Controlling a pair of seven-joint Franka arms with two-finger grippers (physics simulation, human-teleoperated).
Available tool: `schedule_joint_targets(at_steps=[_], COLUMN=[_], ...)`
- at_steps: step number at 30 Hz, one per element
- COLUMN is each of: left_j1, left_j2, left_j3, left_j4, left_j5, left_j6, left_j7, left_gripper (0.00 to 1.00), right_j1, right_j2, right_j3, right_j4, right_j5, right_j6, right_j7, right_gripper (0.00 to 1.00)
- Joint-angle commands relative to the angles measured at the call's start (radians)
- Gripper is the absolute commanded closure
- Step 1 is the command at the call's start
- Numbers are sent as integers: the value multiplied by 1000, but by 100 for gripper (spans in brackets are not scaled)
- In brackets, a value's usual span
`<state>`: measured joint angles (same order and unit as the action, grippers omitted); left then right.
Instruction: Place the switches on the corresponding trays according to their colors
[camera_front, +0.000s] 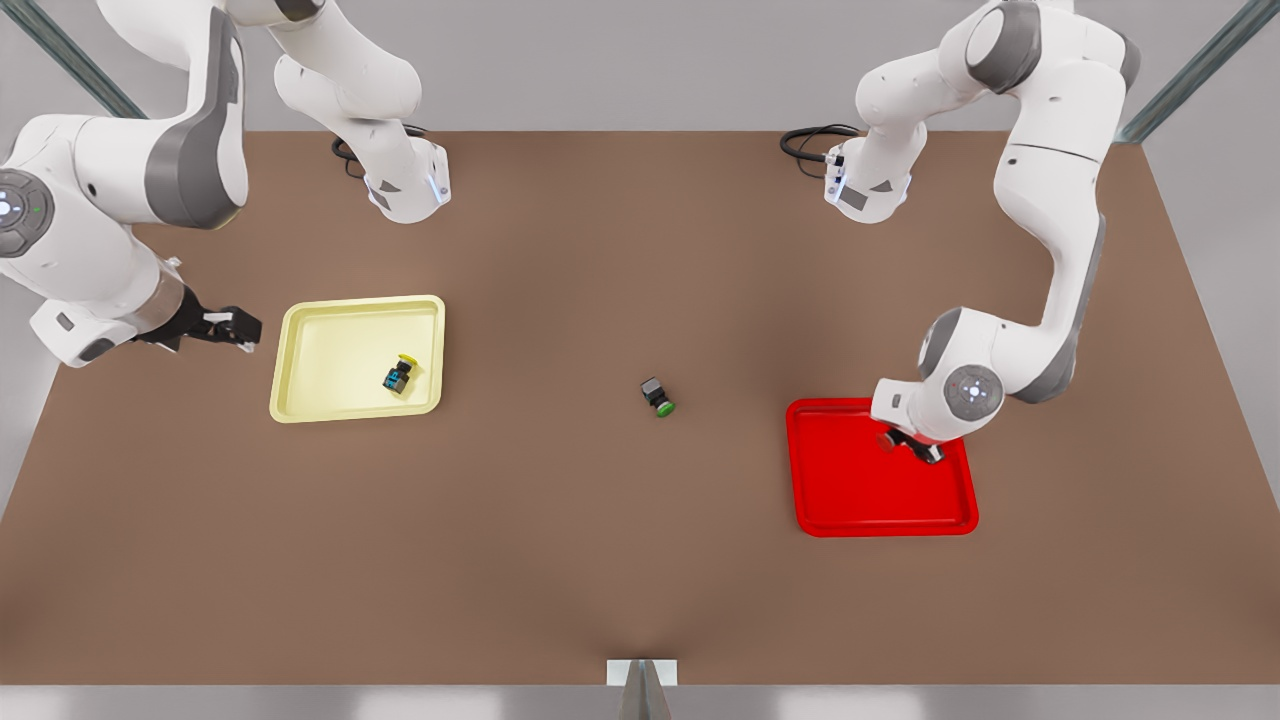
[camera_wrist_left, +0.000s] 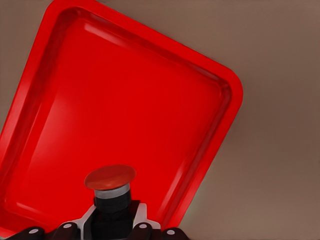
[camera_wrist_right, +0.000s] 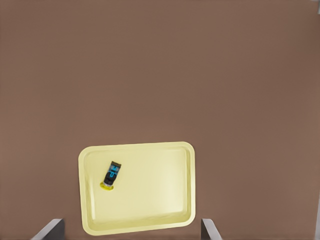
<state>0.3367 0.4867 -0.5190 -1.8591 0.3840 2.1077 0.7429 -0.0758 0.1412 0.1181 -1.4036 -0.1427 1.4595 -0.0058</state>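
Left wrist view: red-capped switch over red tray

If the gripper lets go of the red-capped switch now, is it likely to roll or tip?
Probably tips: the red-capped switch, held by the left gripper over the red tray, looks top-heavy. Its round cap might roll briefly; the raised rim should stop it.

No legible txt or labels anywhere.
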Motion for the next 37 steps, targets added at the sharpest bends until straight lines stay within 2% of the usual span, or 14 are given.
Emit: schedule_joint_targets(at_steps=[1, 8, 9, 17, 21, 23, 25, 27, 29, 30, 31, 33, 34, 37], left_j1=[2, 11, 2, 7, 19, 19, 19, 16, 8, -59, -232, -433, -420, -374], left_j2=[9, 92, 113, 95, 41, -22, -102, -148, -206, -258, -324, -364, -362, -356], left_j3=[1, 40, 40, 39, 33, 25, -10, -85, -119, -40, 210, 528, 567, 583], left_j4=[-3, 17, 26, 37, 58, 103, 207, 371, 440, 446, 456, 451, 455, 478], left_j5=[-119, -7, 3, 12, 6, -7, -132, -132, -134, -137, -224, -303, -309, -396], left_j6=[3, 133, 144, 133, 109, -1, -244, -529, -680, -727, -744, -782, -782, -790], left_j7=[4, -30, -54, -65, -57, -59, -135, -470, -775, -830, -827, -820, -807, -807], left_gripper=[51, 49, 0, 0, 0, 0, 0, 0, 0, 0, 0, 0, 0, 0], right_j1=[-1, -1, -1, -2, -2, -2, -2, -2, -2, -2, -2, -2, -2, -2], right_j2=[0, -2, -2, -2, -2, -2, -3, -3, -3, -3, -3, -3, -3, -3], right_j3=[0, 0, 0, 0, 0, 0, 0, 0, 0, 0, 2, 0, 0, 0], right_j4=[0, -5, -6, -9, -9, -9, -9, -6, -6, -6, -6, -8, -8, -9], right_j5=[0, 0, 0, 2, 2, 2, 2, 2, 2, 2, 2, 2, 2, 2], right_j6=[-1, -7, -7, -7, -7, -7, -7, -16, -18, -18, -18, -18, -18, -18], right_j7=[0, 1, 1, -2, -3, -3, 0, 3, 3, 3, 3, 3, 3, 3], right_gripper=[0, 0, 0, 0, 0, 0, 0, 0, 0, 0, 0, 0, 0, 0])
